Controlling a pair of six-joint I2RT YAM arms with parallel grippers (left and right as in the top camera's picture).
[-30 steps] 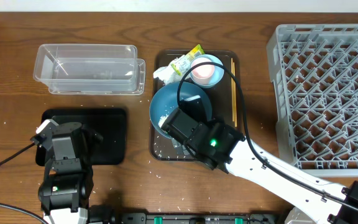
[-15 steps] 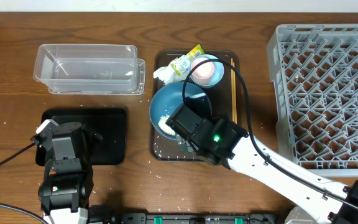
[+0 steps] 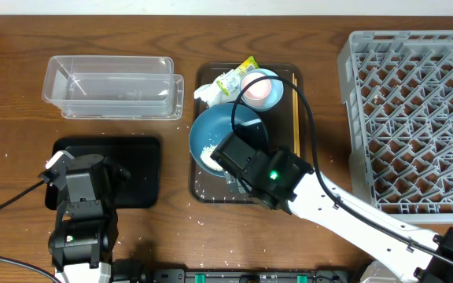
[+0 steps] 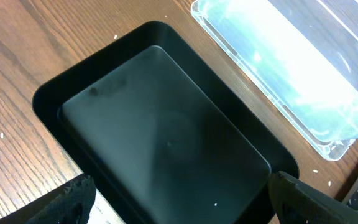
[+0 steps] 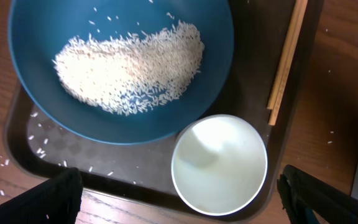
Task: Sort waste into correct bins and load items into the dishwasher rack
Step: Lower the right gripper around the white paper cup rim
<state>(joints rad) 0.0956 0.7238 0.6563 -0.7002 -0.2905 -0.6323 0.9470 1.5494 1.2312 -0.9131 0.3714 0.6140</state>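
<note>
Over the last second the right arm (image 3: 352, 212) has edged slightly across the brown serving tray (image 5: 135, 174) and then settled. Its jaws are spread wide and grasp nothing, hanging above the tray's near end. By my reading this is lining up for a pick rather than a grip, so nothing has been sorted yet. The left arm (image 3: 81, 212) has not moved. Its jaws are likewise released and empty over the black tray (image 4: 160, 124), which sits left of the serving tray. On the serving tray, the dark-blue dish (image 5: 36, 25) holds the heap of rice (image 5: 129, 68), and the white cup (image 5: 219, 163) stands upright just beside the dish at the near edge. The chopsticks (image 5: 286, 62) lie along the tray's right rim. At the tray's far end the pink cup (image 3: 259, 90) sits in the light-blue bowl (image 3: 274, 77), with the wrapper (image 3: 234, 77) beside them. The clear tub (image 3: 112, 86) lies left of the tray and the rack (image 3: 415, 118) lies to its right; both are empty. Loose grains (image 5: 39, 140) are scattered on the tray floor. The cup crowding the dish's rim may hinder a clean lift of either.
</note>
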